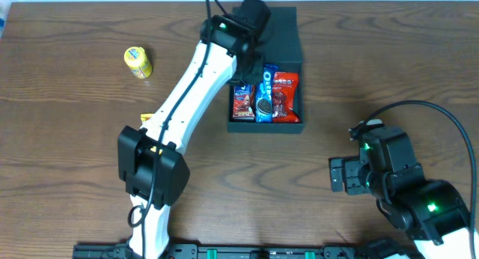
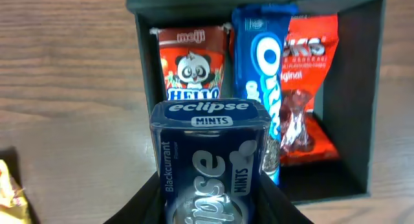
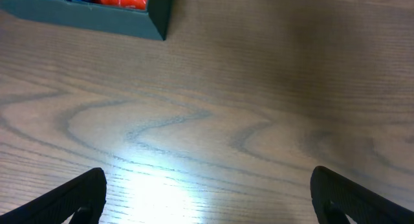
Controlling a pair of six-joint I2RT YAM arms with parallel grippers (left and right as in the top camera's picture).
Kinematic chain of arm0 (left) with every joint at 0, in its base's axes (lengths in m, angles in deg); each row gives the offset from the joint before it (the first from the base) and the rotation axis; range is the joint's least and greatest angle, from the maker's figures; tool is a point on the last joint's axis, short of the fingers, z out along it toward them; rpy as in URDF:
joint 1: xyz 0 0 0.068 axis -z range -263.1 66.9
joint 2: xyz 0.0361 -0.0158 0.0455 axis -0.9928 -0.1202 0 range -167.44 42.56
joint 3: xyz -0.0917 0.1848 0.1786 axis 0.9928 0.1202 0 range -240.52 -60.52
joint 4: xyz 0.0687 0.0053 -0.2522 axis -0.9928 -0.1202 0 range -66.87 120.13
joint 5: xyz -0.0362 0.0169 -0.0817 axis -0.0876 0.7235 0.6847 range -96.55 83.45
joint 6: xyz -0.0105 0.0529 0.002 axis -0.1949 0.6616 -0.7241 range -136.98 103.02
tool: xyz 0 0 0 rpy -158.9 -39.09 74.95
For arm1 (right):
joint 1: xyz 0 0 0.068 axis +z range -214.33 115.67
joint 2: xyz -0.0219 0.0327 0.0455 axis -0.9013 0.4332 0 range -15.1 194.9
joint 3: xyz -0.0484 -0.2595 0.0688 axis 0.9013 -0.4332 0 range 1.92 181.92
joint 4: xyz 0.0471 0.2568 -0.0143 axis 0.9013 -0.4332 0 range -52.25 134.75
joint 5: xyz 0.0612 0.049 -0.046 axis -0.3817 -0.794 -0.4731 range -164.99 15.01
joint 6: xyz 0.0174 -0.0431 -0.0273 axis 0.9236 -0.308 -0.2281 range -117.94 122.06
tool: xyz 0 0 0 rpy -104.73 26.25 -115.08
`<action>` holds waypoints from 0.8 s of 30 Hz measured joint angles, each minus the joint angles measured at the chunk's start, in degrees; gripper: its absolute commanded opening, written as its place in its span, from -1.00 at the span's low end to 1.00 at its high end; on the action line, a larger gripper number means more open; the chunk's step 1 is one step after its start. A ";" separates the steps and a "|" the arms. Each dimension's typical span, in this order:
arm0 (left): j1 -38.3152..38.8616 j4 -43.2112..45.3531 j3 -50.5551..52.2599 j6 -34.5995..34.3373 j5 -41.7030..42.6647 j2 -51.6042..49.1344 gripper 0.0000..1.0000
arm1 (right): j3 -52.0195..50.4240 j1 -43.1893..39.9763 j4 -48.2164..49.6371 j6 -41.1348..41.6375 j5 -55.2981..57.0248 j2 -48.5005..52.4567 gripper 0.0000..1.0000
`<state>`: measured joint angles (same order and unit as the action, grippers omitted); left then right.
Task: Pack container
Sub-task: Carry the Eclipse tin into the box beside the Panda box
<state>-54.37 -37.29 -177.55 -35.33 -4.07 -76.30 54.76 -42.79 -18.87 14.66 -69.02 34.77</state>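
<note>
Three snacks (image 1: 264, 94) lie in the container (image 1: 266, 126); the left gripper (image 2: 210, 211) clamps a mints tin (image 2: 210, 153) over it; a yellow pack (image 1: 138, 62) sits far left; right gripper (image 3: 207, 198) wide open, empty

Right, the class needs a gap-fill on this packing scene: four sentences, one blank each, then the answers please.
1. The left gripper grips a blue tin of ____ mints.
2. The container already holds ____ snack packets.
3. The middle packet, the blue one, is branded ____.
4. The right gripper is above the wooden table with its jaws ____.

Missing words: Eclipse; three; Oreo; open.
</note>
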 measured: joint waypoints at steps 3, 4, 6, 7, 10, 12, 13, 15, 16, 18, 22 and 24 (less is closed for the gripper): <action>0.11 -0.79 0.09 0.20 -1.31 0.00 -0.88 | 0.00 0.00 0.00 0.00 -0.02 0.00 0.98; 0.09 -0.79 0.33 0.17 -1.88 0.00 -0.88 | 0.00 0.00 0.00 0.00 -0.02 0.00 0.98; 0.04 -0.57 1.38 -0.02 -2.95 0.00 -0.88 | 0.00 0.00 0.00 0.00 -0.02 0.00 0.98; 0.04 -0.48 1.81 -0.04 -3.21 0.00 -0.88 | 0.00 0.00 0.00 0.00 -0.02 0.00 0.98; 0.04 1.20 4.79 -0.35 -4.07 0.00 -0.88 | 0.00 0.00 -0.02 0.00 0.00 0.00 0.98; 0.04 2.69 7.06 -0.72 -4.26 0.00 -0.88 | 0.00 0.00 0.00 0.00 0.00 0.00 0.99; 0.04 3.43 8.13 -0.90 -4.28 0.00 -0.88 | 0.00 0.00 -0.02 0.00 -0.02 0.00 0.99; 0.04 4.68 10.16 -1.05 -4.37 0.00 -0.88 | 0.00 0.00 -0.02 0.00 0.00 0.00 0.98; 0.04 5.18 10.93 -1.14 -4.39 0.00 -0.88 | 0.00 0.00 0.00 0.00 0.00 0.00 0.98; 0.04 6.54 12.02 -1.14 -4.37 0.00 -0.88 | 0.00 0.00 0.00 0.00 -0.02 0.00 0.99; 0.04 8.85 13.09 -1.27 -3.78 0.00 -0.88 | 0.00 0.00 0.00 0.00 -0.02 0.00 0.99; 0.07 9.60 13.16 -1.55 -3.48 0.00 -0.88 | 0.00 0.00 0.00 0.00 -0.02 0.00 0.98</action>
<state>-54.30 -27.69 -164.39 -36.88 -7.54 -76.30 54.76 -42.79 -18.87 14.66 -69.04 34.77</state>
